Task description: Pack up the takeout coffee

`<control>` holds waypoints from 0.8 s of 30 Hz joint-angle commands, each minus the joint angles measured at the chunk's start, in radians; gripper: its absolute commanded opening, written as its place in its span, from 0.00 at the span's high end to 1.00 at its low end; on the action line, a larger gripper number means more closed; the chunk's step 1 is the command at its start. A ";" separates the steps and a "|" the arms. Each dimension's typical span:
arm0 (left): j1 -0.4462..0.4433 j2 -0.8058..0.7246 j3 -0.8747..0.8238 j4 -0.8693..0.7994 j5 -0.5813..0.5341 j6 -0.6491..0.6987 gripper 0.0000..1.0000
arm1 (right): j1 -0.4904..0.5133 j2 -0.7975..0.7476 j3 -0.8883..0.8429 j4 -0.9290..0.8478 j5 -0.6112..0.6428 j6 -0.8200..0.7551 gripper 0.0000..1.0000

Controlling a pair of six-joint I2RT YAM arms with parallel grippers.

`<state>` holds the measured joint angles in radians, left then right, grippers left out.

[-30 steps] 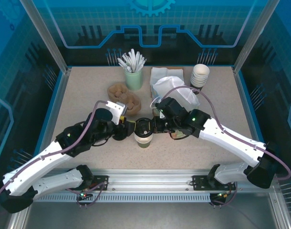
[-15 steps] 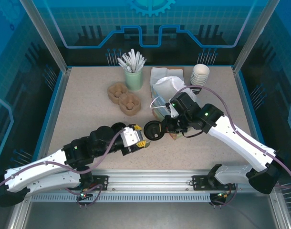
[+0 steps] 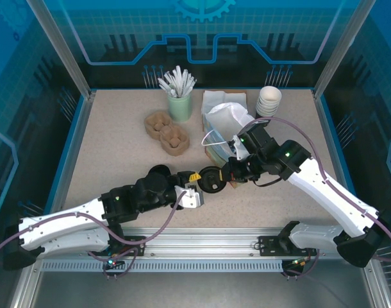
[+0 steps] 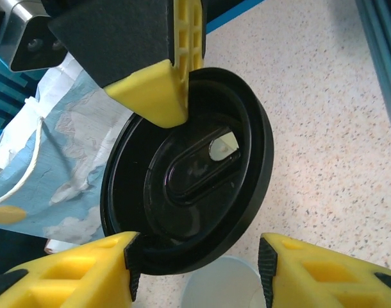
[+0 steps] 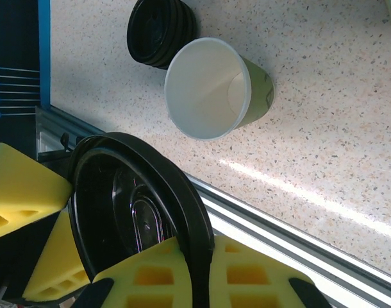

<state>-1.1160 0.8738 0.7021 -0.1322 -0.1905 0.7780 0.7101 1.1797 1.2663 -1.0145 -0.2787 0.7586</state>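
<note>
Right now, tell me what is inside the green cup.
Right wrist view: the green cup is open, showing bare white walls and no contents. In the left wrist view, the black lid covers all but part of its rim.

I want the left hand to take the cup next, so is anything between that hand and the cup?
Yes. The black lid, pinched by the right hand, hangs across the open fingers of the left hand. The cup sits beyond it, with part of its rim peeking out under the lid's lower edge.

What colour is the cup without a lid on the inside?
White inside, green outside; the right wrist view shows the cup best.
</note>
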 commanded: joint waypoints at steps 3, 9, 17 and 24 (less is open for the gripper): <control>-0.010 0.004 0.029 0.028 -0.041 0.071 0.52 | -0.016 -0.017 -0.021 -0.012 -0.055 -0.015 1.00; -0.021 0.009 0.033 0.052 -0.043 0.084 0.57 | -0.015 -0.012 -0.031 -0.003 -0.071 -0.014 1.00; -0.043 0.029 0.035 0.073 -0.080 0.123 0.63 | -0.017 -0.004 -0.036 -0.006 -0.080 -0.012 1.00; -0.051 0.049 0.035 0.082 -0.102 0.184 0.72 | -0.017 0.027 -0.021 -0.021 -0.114 -0.018 0.95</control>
<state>-1.1610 0.9108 0.7044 -0.1207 -0.2691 0.9318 0.6956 1.1900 1.2377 -1.0298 -0.3153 0.7586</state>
